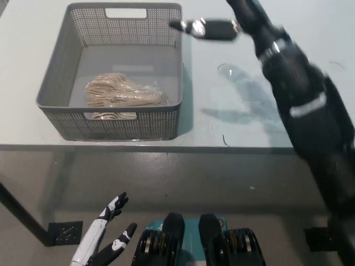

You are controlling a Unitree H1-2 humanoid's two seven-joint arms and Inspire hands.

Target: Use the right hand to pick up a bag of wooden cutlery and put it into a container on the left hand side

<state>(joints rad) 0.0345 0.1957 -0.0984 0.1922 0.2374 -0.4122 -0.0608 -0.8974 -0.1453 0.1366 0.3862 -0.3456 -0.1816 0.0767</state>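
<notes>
My right robot hand (224, 25) is black. It is up over the worktop (249, 122), just past the right edge of the basket (55, 72). It is open and holds nothing. One finger (186, 26) sticks out sideways toward the basket. The rest of the robot hand runs off the top of the picture. It looks blurry.

The bag (125, 97) of wooden cutlery lies flat on the bottom of the basket, close to the front wall. My right robot hand is well apart from it.

The basket is grey, with lots of little holes in its walls. It stands on the worktop, over on my left side.

My left robot hand (108, 244) is white. It rests low down, below the worktop edge. Its fingers are spread and it holds nothing.
</notes>
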